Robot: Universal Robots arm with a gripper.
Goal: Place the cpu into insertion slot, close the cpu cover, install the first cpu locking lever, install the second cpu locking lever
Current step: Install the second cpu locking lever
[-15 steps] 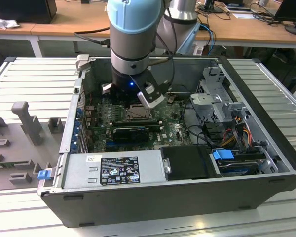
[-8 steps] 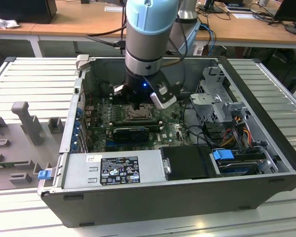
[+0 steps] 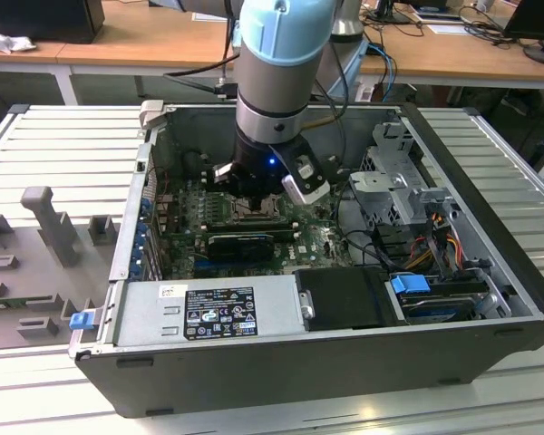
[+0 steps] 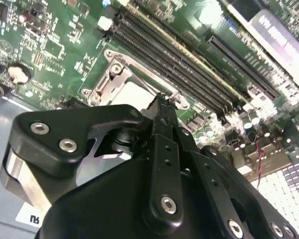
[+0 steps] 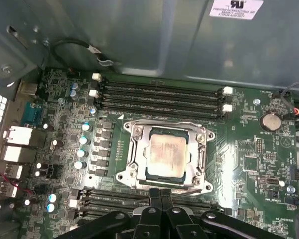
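Note:
The cpu (image 5: 164, 155) shows its pale silvery-beige face, lying flat in the insertion slot (image 5: 123, 177) on the green motherboard. The cpu cover (image 5: 134, 149), a silvery frame, lies down around the chip. A thin metal lever (image 5: 189, 190) runs along the socket edge nearest my gripper (image 5: 161, 193), whose black fingers are shut together with their tips at that edge. In the second wrist view the gripper (image 4: 161, 99) tip sits against a thin lever rod beside the cpu (image 4: 131, 93) and the cover (image 4: 109, 79). In the exterior view the gripper (image 3: 254, 201) hangs low over the socket.
Long black memory slots (image 5: 159, 92) flank the socket on two sides. A black card (image 3: 240, 245) lies just in front of the socket, and the power supply (image 3: 208, 308) fills the case front. A drive cage (image 3: 390, 181) and cables (image 3: 426, 245) stand at the exterior view's right.

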